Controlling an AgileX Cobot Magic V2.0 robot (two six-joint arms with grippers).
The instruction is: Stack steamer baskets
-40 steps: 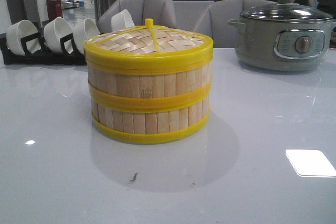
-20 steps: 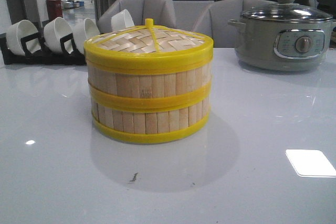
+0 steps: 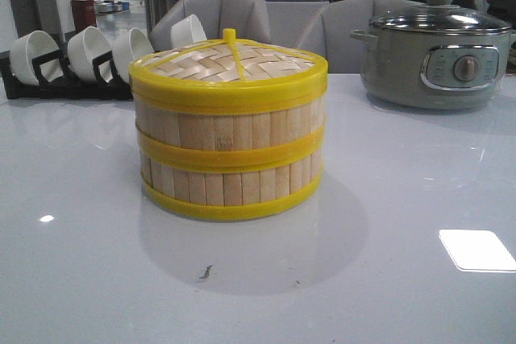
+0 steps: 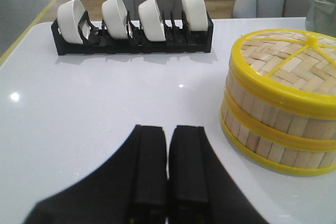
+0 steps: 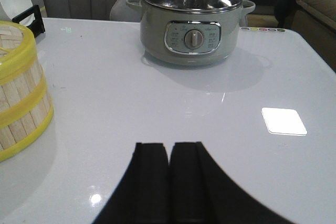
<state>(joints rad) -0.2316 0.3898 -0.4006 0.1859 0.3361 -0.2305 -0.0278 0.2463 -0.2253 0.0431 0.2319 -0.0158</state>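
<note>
Steamer baskets [image 3: 230,151]: two stacked, one lid [image 3: 230,62]; four bowls [image 4: 131,17], seemingly; both grippers [image 4: 168,166] [image 5: 169,177] closed, empty.

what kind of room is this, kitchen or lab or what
Probably a dining or kitchen-style demo space: a glossy white table holds stacked steamer baskets, an electric pot and a rack of white bowls, with padded chairs behind.

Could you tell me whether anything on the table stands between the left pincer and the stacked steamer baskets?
Nothing visible does. In the left wrist view the left pincer, shut and empty, has only bare white table between it and the steamer baskets. The bowl rack stands farther back, off that line.
</note>
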